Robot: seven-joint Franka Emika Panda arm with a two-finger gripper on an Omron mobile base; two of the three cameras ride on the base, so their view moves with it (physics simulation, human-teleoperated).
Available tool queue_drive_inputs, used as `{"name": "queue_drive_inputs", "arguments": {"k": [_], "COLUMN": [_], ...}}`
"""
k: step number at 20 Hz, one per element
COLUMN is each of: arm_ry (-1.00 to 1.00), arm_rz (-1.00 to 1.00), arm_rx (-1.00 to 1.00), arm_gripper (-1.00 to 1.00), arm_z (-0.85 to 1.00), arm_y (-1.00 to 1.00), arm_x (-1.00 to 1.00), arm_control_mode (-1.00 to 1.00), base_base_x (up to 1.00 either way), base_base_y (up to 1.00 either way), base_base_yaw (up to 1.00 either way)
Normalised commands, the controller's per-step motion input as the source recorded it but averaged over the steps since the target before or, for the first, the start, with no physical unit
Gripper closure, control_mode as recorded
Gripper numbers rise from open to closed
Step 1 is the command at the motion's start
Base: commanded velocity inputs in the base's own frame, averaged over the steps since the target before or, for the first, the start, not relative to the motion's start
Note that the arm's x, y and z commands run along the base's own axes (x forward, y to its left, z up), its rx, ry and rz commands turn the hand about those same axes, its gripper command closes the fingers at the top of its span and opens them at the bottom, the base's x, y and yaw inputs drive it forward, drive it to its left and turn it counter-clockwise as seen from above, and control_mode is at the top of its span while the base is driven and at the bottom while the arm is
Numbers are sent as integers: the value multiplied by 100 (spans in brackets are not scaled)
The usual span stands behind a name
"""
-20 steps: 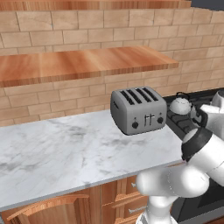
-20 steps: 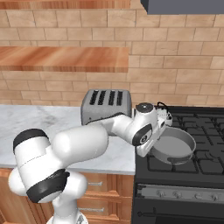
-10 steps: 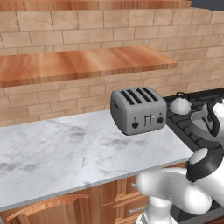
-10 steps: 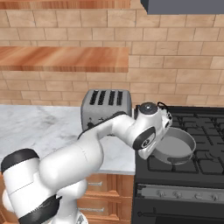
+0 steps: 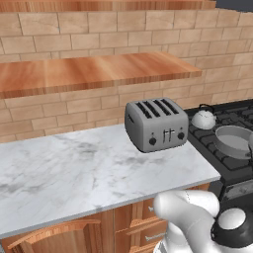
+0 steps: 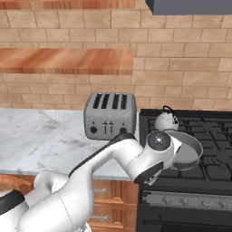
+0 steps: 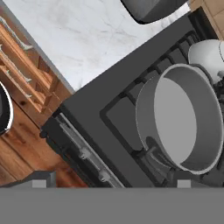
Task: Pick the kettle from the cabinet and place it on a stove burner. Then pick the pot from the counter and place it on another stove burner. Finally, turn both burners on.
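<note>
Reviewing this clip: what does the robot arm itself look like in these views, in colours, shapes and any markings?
The arm is made of smooth, glossy white rounded segments with a tubular, bulbous shape. Its joints show dark: a round grey-black cap sits on one joint in the right base view, and a black band with a pale round cap shows in the left base view. No cables or markings are visible.

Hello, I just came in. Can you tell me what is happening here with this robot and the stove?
A white robot arm is working at the black gas cooktop beside the white marble counter. The small silver-grey dome-shaped kettle already stands on a rear burner, and the shallow round grey metal pot sits on the front burner next to it. The gripper is open and holds nothing. The hand camera looks down on the pot and the row of stove knobs, so turning the burners on probably comes next. A grey four-slot toaster stands on the counter.
</note>
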Motion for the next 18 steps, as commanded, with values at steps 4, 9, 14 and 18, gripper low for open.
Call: {"name": "queue_drive_inputs", "arguments": {"k": [4,9,14,18], "arm_ry": [-14,-2,-3,-9], "arm_rz": [0,0,0,0], "arm_rx": [5,7,14,13], "arm_gripper": [-100,-100,-100,-100], "arm_z": [0,-5,-16,-4], "arm_y": [-3,0,-5,-18], "arm_x": [-70,-23,-1,-15], "arm_control_mode": [-100,-100,-100,-100], "base_base_x": [0,0,0,0], "base_base_y": [0,0,0,0], "base_base_yaw": [0,0,0,0]}}
